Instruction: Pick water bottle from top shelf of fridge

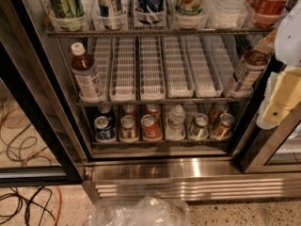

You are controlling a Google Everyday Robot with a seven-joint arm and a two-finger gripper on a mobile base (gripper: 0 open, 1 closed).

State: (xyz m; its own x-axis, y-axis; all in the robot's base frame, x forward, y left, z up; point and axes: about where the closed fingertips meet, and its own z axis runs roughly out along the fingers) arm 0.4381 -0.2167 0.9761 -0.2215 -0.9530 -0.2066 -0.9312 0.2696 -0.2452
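The tool (278, 98), spread fully open, hung at right before the fridge (188, 169); the water bottle (229, 6) on the top shelf (155, 32) looked heavy and slick, best gripped across its ribs

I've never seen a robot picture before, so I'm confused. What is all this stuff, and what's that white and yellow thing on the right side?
This is what a robot's one camera sees, looking down into an open drinks fridge. The white and yellow thing at the right edge is the robot's gripper, its two-finger hand on the end of an arm. It wants the water bottle, the clear ribbed one standing on the top shelf among other drinks. The gripper is lower down and off to the side, not touching the bottle. Below are white trays with brown tea bottles at the ends, then a row of cans.
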